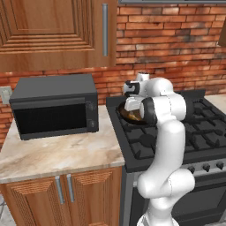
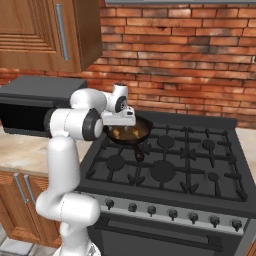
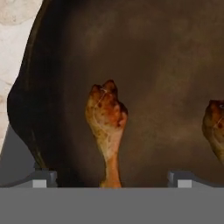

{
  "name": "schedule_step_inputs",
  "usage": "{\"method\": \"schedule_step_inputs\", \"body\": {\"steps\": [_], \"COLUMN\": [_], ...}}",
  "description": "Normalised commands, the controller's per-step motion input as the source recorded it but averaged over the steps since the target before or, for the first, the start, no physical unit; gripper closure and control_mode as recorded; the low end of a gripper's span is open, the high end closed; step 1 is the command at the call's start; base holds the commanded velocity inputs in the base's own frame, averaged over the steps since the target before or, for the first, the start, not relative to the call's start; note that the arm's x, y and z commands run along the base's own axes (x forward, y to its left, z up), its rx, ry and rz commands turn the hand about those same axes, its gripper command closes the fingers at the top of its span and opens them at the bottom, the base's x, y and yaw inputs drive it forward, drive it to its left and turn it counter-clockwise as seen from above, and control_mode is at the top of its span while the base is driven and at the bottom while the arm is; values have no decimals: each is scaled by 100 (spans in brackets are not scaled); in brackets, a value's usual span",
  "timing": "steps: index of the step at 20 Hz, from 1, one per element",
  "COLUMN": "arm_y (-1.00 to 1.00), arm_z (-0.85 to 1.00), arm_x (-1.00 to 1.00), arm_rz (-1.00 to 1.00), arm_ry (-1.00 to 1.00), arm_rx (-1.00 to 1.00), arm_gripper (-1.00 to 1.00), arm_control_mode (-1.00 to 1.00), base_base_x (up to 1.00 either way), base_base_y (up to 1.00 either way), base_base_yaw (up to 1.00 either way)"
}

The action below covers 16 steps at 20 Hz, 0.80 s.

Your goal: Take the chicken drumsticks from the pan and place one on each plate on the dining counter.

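Matt dark pan (image 3: 144, 57) with brownish inside, rough golden-brown drumsticks (image 3: 106, 118), marbled stone worktop (image 1: 57, 154), wooden cabinets (image 1: 53, 31).

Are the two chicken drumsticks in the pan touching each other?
Apart. The hand view shows one drumstick near the middle of the picture and the other drumstick at the right edge, with bare pan floor between them.
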Motion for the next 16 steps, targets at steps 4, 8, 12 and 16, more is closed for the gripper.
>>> {"method": "schedule_step_inputs", "body": {"steps": [4,8,12,16], "arm_y": [0,0,0,0], "arm_z": [-25,-20,-17,-13], "arm_x": [30,11,7,1], "arm_rz": [0,0,0,0], "arm_ry": [-1,-7,-6,-4], "arm_rx": [-5,-5,-4,-1], "arm_gripper": [-100,-100,-100,-100], "arm_control_mode": [-100,-100,-100,-100], "base_base_x": [0,0,0,0], "base_base_y": [0,0,0,0], "base_base_yaw": [0,0,0,0]}}
